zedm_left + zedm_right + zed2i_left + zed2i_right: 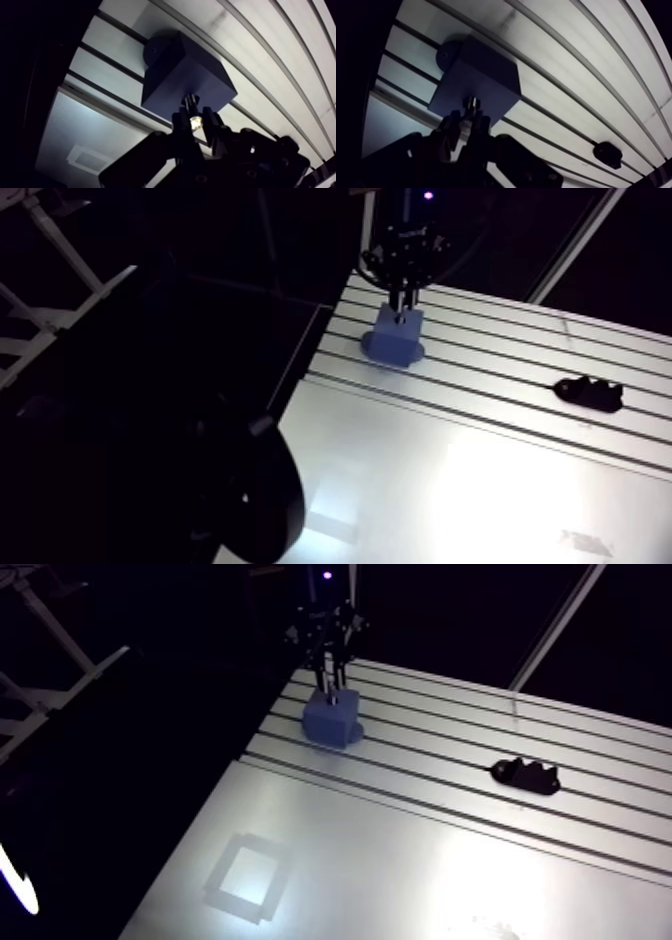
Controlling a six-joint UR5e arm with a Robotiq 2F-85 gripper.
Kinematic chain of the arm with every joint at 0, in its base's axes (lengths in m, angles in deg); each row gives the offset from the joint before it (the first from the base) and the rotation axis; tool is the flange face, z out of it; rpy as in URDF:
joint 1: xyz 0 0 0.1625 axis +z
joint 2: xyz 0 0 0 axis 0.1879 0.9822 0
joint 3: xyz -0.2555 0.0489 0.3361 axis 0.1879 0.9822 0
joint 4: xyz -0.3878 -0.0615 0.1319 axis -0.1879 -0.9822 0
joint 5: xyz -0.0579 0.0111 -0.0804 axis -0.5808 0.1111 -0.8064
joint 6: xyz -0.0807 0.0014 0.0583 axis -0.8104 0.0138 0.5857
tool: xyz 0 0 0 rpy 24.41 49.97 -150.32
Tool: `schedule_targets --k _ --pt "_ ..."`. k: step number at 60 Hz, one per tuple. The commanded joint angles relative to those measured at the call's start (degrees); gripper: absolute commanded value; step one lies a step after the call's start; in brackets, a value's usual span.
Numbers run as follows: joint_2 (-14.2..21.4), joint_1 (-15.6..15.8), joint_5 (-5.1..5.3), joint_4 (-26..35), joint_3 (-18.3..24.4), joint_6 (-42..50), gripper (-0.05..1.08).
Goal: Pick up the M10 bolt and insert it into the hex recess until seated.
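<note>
A dark blue block (pixel 186 80) with a round base flange (pixel 392 353) stands on the slotted aluminium table (pixel 470 478) near its far left edge. My gripper (pixel 196 119) hangs right over the block's top face and is shut on a small metal bolt (pixel 192 111). The bolt points down, its tip at the middle of the block's top face. The hex recess itself is partly hidden under the bolt. In the arm view the gripper (pixel 404 300) comes straight down onto the block (pixel 332 716).
A small black clamp-like part (pixel 524 776) lies on the slotted rails well to the right of the block, also seen in the wrist view (pixel 607 154). The table's left edge (pixel 250 734) runs close beside the block. A square light patch (pixel 245 877) marks the smooth front plate.
</note>
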Motion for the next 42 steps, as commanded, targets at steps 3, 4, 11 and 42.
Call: schedule_targets --k 3,4,11,42 --pt "0.0 0.1 -0.03 0.0 0.0 0.1 1.08" --pt "0.0 0.1 -0.03 0.0 0.0 0.1 1.08" --pt "-0.1 0.1 -0.03 0.0 -0.1 -0.1 1.08" --pt "-0.2 0.1 -0.11 0.1 -0.2 -0.6 1.07"
